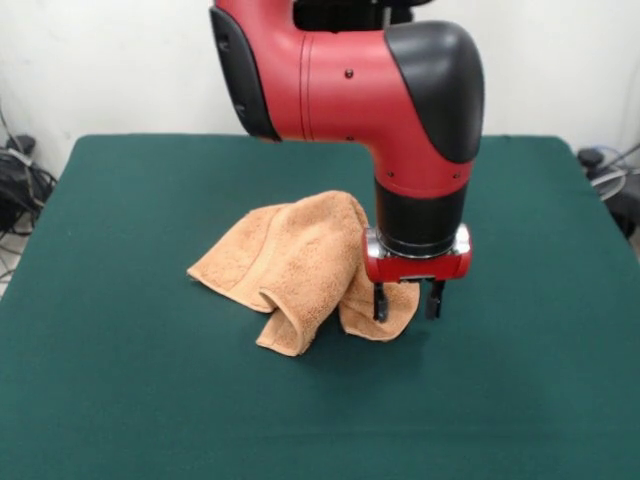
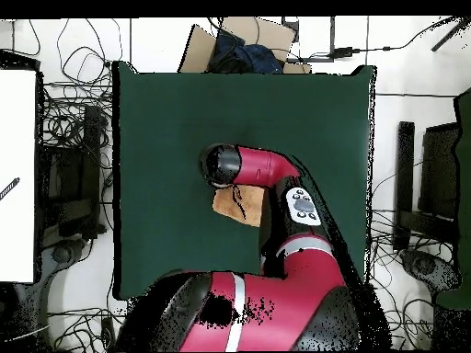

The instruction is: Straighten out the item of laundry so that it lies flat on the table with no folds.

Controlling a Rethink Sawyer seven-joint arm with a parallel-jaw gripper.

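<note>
The item of laundry (image 1: 300, 255) is a peach-orange towel, crumpled and folded over itself near the middle of the dark green table (image 1: 140, 400). One flap is rolled under at its front edge. My gripper (image 1: 407, 300) hangs at the towel's right end, fingers apart and open, and the towel's lower right corner lies between and behind them. One finger (image 1: 380, 301) stands in front of the cloth. In the overhead view the red arm covers most of the towel (image 2: 234, 204) and hides the gripper; the table (image 2: 166, 138) shows around it.
The bulky red and black arm (image 1: 400, 90) looms over the towel's back right. Beyond the table's edges are tangled cables (image 2: 64, 138), a cardboard box (image 2: 241, 37) and dark equipment (image 2: 432, 175).
</note>
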